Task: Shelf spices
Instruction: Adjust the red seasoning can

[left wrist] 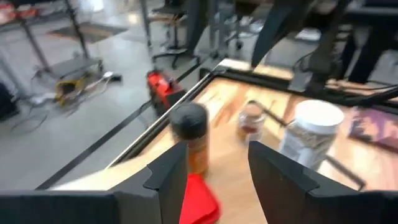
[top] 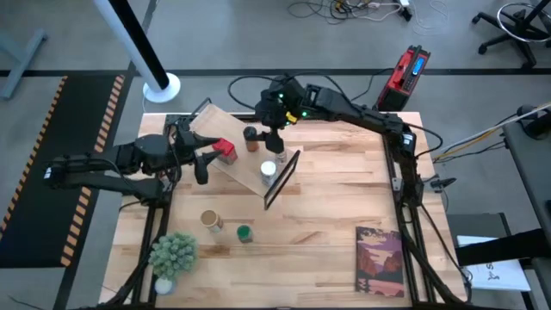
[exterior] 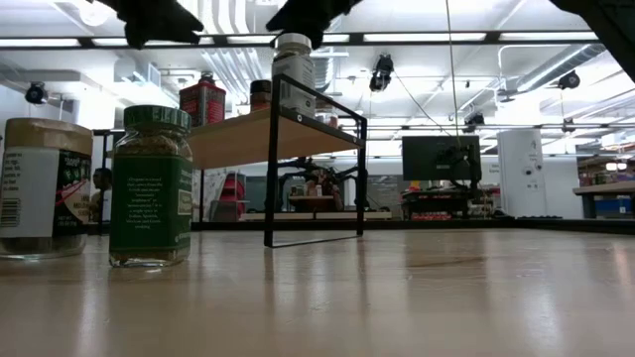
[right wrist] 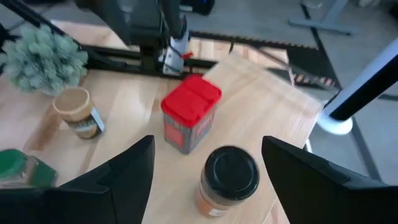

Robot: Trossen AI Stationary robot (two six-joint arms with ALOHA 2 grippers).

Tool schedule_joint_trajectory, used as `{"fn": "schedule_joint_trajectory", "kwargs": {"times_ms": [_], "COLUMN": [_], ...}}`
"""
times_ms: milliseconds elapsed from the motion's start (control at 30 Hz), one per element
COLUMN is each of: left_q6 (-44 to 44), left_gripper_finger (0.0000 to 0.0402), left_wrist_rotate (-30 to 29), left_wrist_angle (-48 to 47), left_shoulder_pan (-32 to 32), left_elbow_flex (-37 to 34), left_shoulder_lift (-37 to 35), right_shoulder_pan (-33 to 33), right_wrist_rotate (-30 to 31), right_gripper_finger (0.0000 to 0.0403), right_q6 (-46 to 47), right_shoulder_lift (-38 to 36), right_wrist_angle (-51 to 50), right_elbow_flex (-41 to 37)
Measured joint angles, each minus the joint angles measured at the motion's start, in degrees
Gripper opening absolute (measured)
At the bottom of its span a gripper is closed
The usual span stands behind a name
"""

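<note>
1. The left gripper (top: 203, 165) sits at the near-left edge of the slanted pale wooden shelf (top: 225, 127), just beside the red boxy tin (top: 225, 151). In its wrist view the red tin shows between the two dark fingers, but whether they clamp it or merely straddle it I cannot tell. If they are only loosely set, any lift could tip the tin off the sloping plank.
2. The tan-topped jar (top: 211, 220) and the green-lidded jar (top: 244, 233) stand on the tabletop (top: 327, 198) near the green potted plant (top: 173, 255), not yet shelved. A low sweep toward them could knock one into the other.
3. The right gripper (top: 272, 129) hovers over the shelf with its fingers wide apart, holding nothing; the dark-lidded brown jar (right wrist: 229, 179) stands right under it, with the red tin just beside.
4. The white-lidded jar (top: 269, 170) stands next to the thin black metal frame (top: 282, 177). The shelf is crowded, so a careless descent could topple neighbours. The two arms also work close together — collision is a real risk.
</note>
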Motion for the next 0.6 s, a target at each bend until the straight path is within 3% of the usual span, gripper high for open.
{"fn": "schedule_joint_trajectory", "kwargs": {"times_ms": [400, 600], "left_q6": [-10.43, -13.75], "left_gripper_finger": [0.0160, 0.0163], "left_wrist_rotate": [-4.43, -15.31], "left_wrist_angle": [-15.78, -17.16], "left_shoulder_pan": [0.02, 0.00], "left_elbow_flex": [2.97, 2.97], "left_shoulder_lift": [0.68, 0.32], "right_shoulder_pan": [-1.16, -1.09], "right_wrist_rotate": [0.60, 0.54], "right_gripper_finger": [0.0265, 0.0266], "right_q6": [-0.91, -1.47], "right_shoulder_lift": [-3.44, -3.48], "right_wrist_angle": [-5.89, -9.85], "right_elbow_flex": [-0.07, -0.07]}}
